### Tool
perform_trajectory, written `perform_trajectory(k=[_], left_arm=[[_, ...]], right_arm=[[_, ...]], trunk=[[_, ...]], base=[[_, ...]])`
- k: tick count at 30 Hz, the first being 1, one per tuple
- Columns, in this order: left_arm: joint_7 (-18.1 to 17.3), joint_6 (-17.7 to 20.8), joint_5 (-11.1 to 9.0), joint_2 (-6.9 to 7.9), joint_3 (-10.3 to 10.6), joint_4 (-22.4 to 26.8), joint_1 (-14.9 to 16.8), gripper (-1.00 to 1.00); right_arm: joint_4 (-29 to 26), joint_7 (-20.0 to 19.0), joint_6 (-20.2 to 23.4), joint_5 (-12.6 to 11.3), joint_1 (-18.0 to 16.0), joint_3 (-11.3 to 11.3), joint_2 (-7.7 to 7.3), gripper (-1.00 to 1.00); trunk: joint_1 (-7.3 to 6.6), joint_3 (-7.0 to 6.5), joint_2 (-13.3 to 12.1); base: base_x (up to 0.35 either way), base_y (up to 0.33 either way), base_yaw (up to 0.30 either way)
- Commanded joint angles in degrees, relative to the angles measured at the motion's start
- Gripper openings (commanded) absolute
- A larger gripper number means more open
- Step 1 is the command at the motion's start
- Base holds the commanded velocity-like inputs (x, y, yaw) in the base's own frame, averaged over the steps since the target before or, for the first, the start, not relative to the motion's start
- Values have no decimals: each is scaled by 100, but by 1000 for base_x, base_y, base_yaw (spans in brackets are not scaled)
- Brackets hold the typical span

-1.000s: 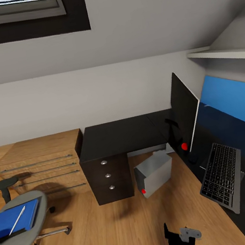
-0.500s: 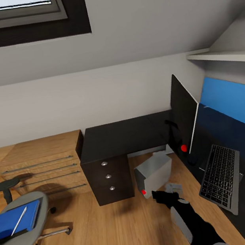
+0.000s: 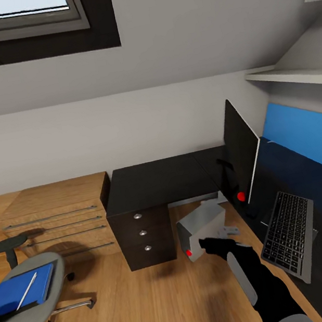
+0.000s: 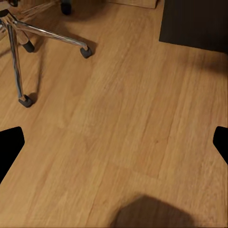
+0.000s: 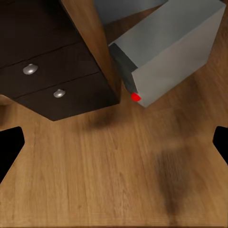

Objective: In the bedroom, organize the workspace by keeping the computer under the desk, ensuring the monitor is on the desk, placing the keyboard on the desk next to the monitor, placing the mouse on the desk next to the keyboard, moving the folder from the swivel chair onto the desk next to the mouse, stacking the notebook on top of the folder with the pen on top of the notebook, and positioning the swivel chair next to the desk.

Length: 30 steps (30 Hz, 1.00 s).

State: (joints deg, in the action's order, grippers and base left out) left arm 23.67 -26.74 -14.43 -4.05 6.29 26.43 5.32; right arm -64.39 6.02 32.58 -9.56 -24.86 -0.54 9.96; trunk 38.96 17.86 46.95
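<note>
Right tool (image 3: pixel 210 244) outstretched, fingers spread

This is an attic bedroom in a home, set up as a study corner: the white ceiling slopes down from a skylight (image 3: pixel 13 12) to a low wall, and the floor (image 3: pixel 144 306) is warm wood planks. A wooden cabinet (image 3: pixel 57 216) with long bar handles stands beside a black L-shaped surface (image 3: pixel 156 180) with knobbed drawers. A monitor (image 3: pixel 242 154), a keyboard (image 3: pixel 287 234), a grey computer (image 3: pixel 202 227) and a swivel chair (image 3: pixel 28 306) mark it as a home workspace.
</note>
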Motion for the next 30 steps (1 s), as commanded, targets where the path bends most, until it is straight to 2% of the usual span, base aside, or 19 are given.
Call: perform_trajectory(k=[1, 4, 8, 15, 18, 30], left_arm=[[46, -22, -42, -28, 47, 1, 4, 100], [46, -22, -42, -125, 47, 1, 4, 100], [44, -23, -42, -146, 47, -1, 4, 100], [42, -17, -42, -163, 47, 2, 4, 100], [41, -16, -42, -165, 47, 3, 4, 100], [41, -15, -42, -167, 47, -3, 4, 100]], right_arm=[[-41, 40, 55, -59, -3, -6, 4, 100], [-74, 40, 117, -59, -3, -6, 4, 100], [-100, 43, 128, -63, 5, -11, 4, 100], [-150, 27, 135, -111, 221, -16, -215, 100], [-187, 24, 140, -119, 266, -16, -263, 100], [-222, 22, 143, -150, 297, -10, -277, 100]], trunk=[[1, 8, 6], [1, 8, 6], [1, 8, 6], [1, 8, 6], [1, 8, 6], [1, 8, 6]], base=[[0, 0, 0], [0, 0, 0], [0, 0, 0], [0, 0, 0], [0, 0, 0], [0, 0, 0]])
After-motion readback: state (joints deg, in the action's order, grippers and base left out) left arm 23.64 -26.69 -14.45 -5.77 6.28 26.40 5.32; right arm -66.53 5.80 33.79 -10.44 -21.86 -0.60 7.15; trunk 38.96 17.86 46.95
